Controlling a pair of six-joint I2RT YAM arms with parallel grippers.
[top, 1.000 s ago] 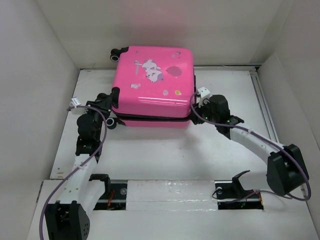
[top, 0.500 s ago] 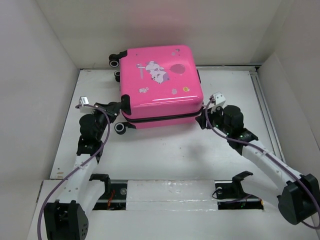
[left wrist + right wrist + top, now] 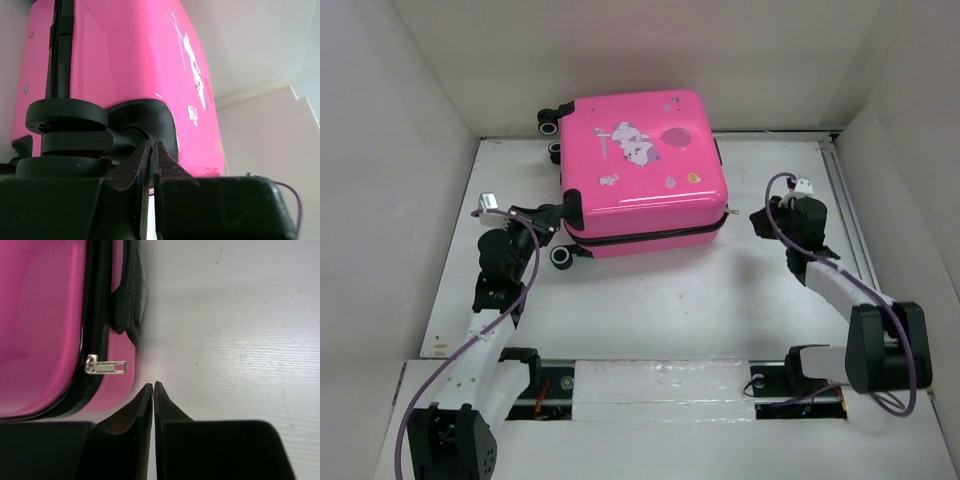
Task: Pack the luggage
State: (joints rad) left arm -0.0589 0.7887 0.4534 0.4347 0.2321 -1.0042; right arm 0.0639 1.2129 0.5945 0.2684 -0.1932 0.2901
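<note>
Withdrawal of the right arm is the chief change we record. A second ago the right end effector was at the near right corner of the small hot-pink hard-shell suitcase with its cartoon animal print. It now stands well apart from that corner, over the bare white desk. Over the same interval the suitcase has swung slightly, so that its near edge now runs up to the right, and it has since settled. It lies flat and shut at the far middle of the desk, printed lid upward.

In the right wrist view the fingers are together with nothing between them. The small silver zip pull sticks out free at the corner, on the black zipper line, near the fingertips but untouched. We judge that the zip has been let go and that closing is at or near its end. How far round the zip runs we cannot confirm, and the contents are hidden.

The left arm reaches forward along the left side of the desk, its wrist turned inward toward the case. The left end effector is closed and, so far as we see, empty. Its tips are against the black housing of the near left black wheel. We judge it is bracing the case.
</note>
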